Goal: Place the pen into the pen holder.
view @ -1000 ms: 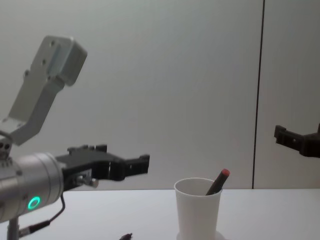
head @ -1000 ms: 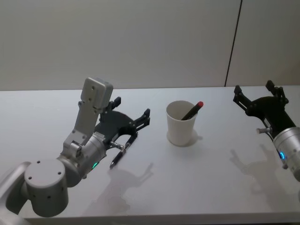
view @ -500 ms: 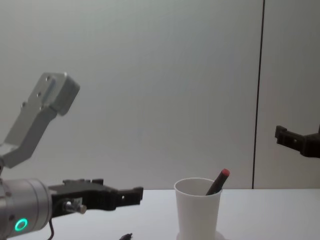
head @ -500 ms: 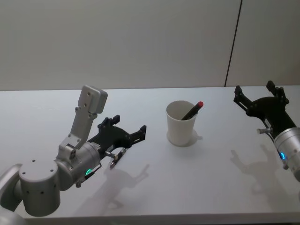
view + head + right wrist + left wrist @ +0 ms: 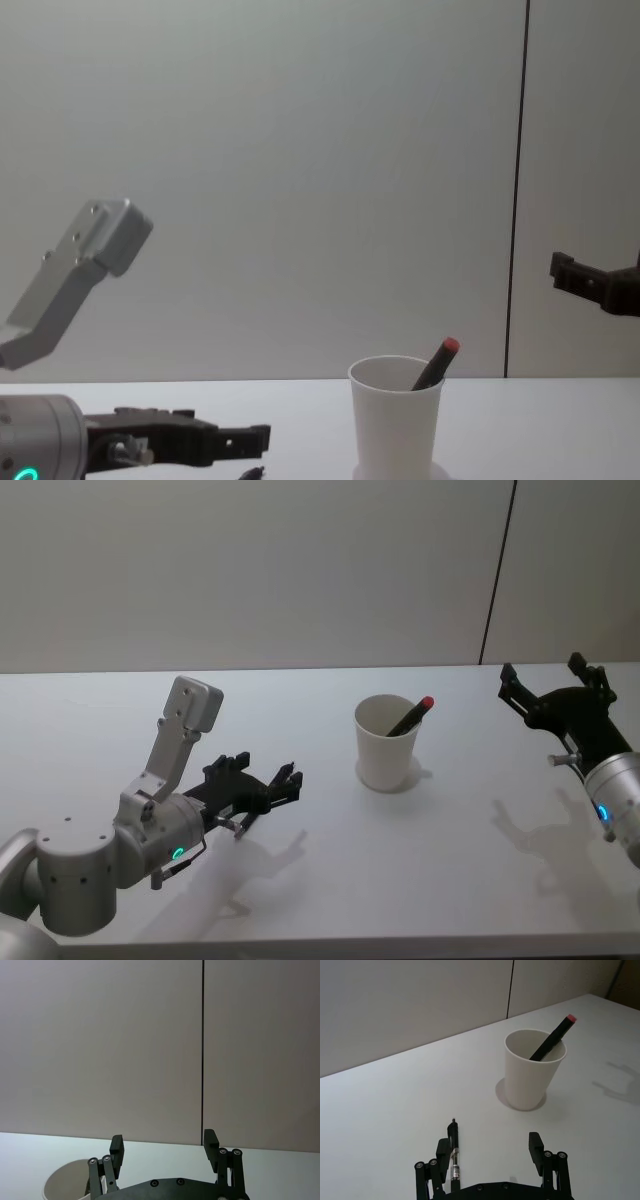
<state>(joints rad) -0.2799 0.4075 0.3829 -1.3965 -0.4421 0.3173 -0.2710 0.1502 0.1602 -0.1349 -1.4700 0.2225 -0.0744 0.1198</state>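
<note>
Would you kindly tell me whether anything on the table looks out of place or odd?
Nothing looks spilled or damaged. The cup stands upright with a red-tipped pen leaning in it. A second pen lies flat on the table, close by one finger of the open left gripper. The right gripper hangs open at the right.

Head view: high, faces forward and down, takes in wide table (image 5: 450, 860) and wall (image 5: 300, 570) behind. Chest view: low, almost at table level, faces wall, side look. Left wrist view: just behind left gripper (image 5: 489, 1144), close above table, faces pen holder (image 5: 532, 1072). Right wrist view: behind right gripper (image 5: 163, 1140), faces level toward wall. All four views share pen holder.
</note>
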